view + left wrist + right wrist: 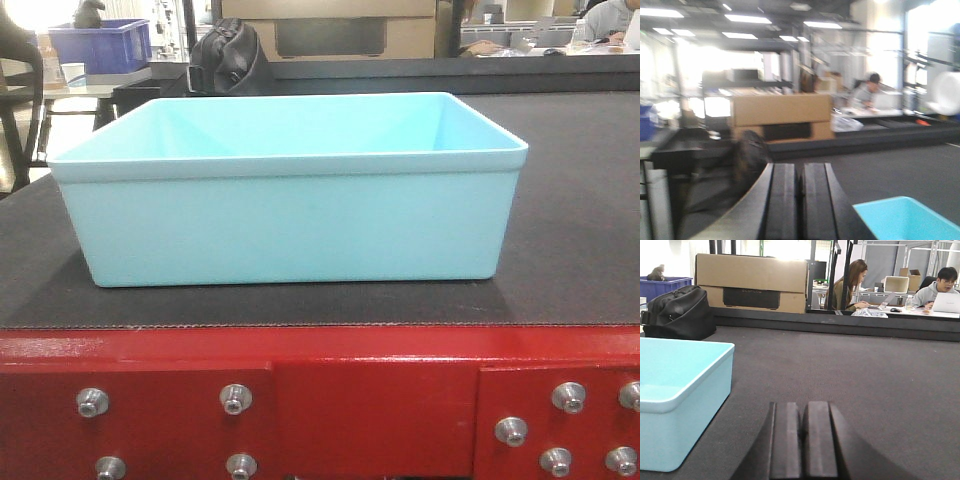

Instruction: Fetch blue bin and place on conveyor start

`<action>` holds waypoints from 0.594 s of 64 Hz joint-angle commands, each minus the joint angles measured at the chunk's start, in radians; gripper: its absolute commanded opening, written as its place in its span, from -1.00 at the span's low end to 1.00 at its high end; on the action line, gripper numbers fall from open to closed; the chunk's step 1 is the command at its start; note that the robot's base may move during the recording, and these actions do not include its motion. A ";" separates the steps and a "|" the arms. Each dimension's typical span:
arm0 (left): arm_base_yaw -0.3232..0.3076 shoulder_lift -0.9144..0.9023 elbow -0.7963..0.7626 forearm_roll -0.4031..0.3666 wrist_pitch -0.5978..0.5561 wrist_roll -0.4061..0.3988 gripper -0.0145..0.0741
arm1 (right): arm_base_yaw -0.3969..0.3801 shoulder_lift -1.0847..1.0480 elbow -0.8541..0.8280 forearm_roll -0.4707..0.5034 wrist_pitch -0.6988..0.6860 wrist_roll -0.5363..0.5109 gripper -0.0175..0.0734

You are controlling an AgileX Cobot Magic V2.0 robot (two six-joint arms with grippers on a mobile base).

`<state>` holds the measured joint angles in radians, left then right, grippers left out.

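Aqua blue bin sits on the belt between both closed, empty claws.

Ceiling light panels glow overhead; cardboard box, black bag, desks behind.
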<state>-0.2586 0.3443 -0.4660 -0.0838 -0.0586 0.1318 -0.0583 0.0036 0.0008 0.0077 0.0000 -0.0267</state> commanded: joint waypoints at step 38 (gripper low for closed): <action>0.282 -0.344 0.395 0.132 0.176 -0.170 -0.92 | 0.000 -0.004 -0.001 -0.008 -0.016 -0.003 -0.97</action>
<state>0.0214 0.0063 -0.0920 0.0366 0.1394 -0.0213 -0.0583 0.0036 0.0008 0.0077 0.0000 -0.0267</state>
